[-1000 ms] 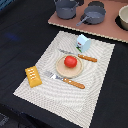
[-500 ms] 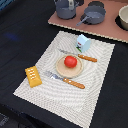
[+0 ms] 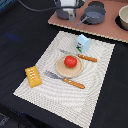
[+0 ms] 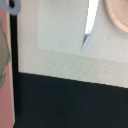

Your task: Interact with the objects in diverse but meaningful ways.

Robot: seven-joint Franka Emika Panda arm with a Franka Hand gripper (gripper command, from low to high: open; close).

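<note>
A small red tomato (image 3: 70,61) sits on the tan round plate (image 3: 61,70) in the middle of a pale placemat (image 3: 95,95). An orange-handled knife (image 3: 80,56) lies behind the plate and an orange-handled fork (image 3: 65,80) in front of it. The pale carton (image 3: 83,43) stands at the mat's far edge. The ridged yellow-orange block (image 3: 33,76) lies at the exterior view's left of the mat. My gripper (image 3: 67,4) shows as a pale shape at the top edge, over a grey pot (image 3: 64,12). Its fingers are visible. The wrist view shows the knife blade (image 4: 89,25) and plate rim (image 4: 117,12).
On the pinkish toy kitchen top (image 3: 95,27) at the back stand a grey pan (image 3: 95,12) and another pot (image 3: 122,17). A cable (image 3: 35,8) arcs across the top left. A dark table (image 3: 15,40) surrounds the mat.
</note>
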